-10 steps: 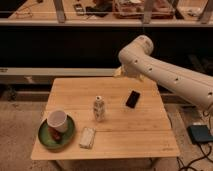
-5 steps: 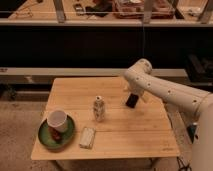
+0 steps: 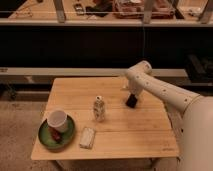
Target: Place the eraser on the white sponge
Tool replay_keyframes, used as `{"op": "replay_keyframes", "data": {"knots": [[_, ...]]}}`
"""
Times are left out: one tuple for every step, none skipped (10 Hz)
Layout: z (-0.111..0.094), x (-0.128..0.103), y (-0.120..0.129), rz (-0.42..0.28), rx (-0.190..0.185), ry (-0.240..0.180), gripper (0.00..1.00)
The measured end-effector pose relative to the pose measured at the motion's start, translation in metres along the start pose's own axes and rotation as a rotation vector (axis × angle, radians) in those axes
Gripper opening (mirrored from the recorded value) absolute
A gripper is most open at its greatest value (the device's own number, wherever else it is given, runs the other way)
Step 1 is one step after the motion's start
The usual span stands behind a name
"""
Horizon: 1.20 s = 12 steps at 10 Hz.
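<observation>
Currently, the gripper point(image 3: 132, 94) hangs with jaws spread wide directly over the eraser point(image 3: 132, 103), which lies flat on the wooden table point(image 3: 125, 135) at 3 o'clock from the small clear bottle point(image 3: 99, 108), well apart from the white sponge point(image 3: 87, 137) at the bottle's 7 o'clock, beside the green plate point(image 3: 45, 138).
</observation>
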Motion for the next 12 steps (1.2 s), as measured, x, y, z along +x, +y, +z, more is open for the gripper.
{"op": "replay_keyframes", "data": {"knots": [[0.005,0.003,0.001,-0.005,0.008,-0.012,0.8],[0.01,0.006,0.002,-0.015,0.017,-0.026,0.8],[0.017,0.012,0.005,-0.033,0.026,-0.047,0.8],[0.02,0.014,0.006,-0.044,0.034,-0.06,0.8],[0.025,0.015,0.006,-0.063,0.046,-0.08,0.8],[0.031,0.016,0.006,-0.085,0.059,-0.102,0.8],[0.034,0.016,0.006,-0.102,0.068,-0.117,0.8],[0.037,0.016,0.008,-0.118,0.068,-0.128,0.8],[0.04,0.017,0.009,-0.144,0.069,-0.138,0.78],[0.042,0.016,0.01,-0.165,0.065,-0.144,0.73],[0.044,0.015,0.008,-0.193,0.06,-0.15,0.65],[0.047,0.01,0.005,-0.235,0.055,-0.162,0.54]]}}
